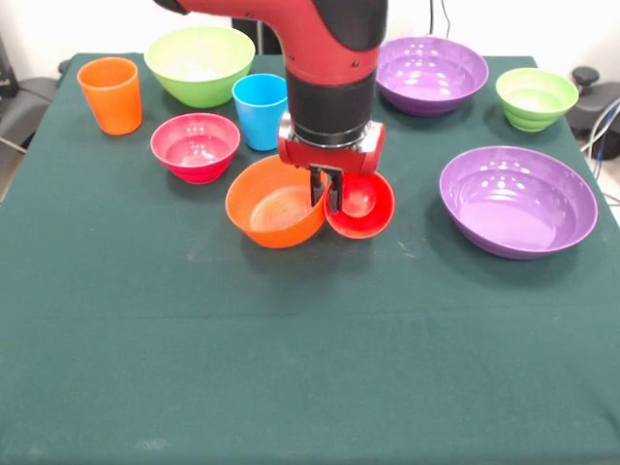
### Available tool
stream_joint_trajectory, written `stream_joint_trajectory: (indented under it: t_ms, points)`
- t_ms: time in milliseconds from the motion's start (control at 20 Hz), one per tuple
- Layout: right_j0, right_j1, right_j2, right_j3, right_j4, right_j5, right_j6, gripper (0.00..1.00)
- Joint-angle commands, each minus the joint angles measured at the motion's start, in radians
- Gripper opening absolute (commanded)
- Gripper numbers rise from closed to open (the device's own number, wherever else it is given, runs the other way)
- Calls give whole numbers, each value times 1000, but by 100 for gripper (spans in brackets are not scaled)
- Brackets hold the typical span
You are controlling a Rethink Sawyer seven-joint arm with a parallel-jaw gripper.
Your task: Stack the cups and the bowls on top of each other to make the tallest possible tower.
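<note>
Apparently closed, end effector pinches orange bowl rim.

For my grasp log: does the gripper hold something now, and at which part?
It cannot be told for sure. The gripper reaches down where the orange bowl meets the red cup, apparently at the bowl's rim.
</note>
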Motion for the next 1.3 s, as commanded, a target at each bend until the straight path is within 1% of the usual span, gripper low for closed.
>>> stream_joint_trajectory:
  t_ms: [50, 400, 650, 1250, 1300]
  points:
    - [-18, 72, 132, -102, -73, 68, -128, 0]
    - [-20, 77, 135, -118, -86, 65, -126, 0]
    - [-26, 67, 141, -97, -96, 46, -127, 0]
    - [-39, 67, 157, -100, -118, 44, -117, 0]
    - [-41, 67, 158, -99, -118, 43, -113, 100]
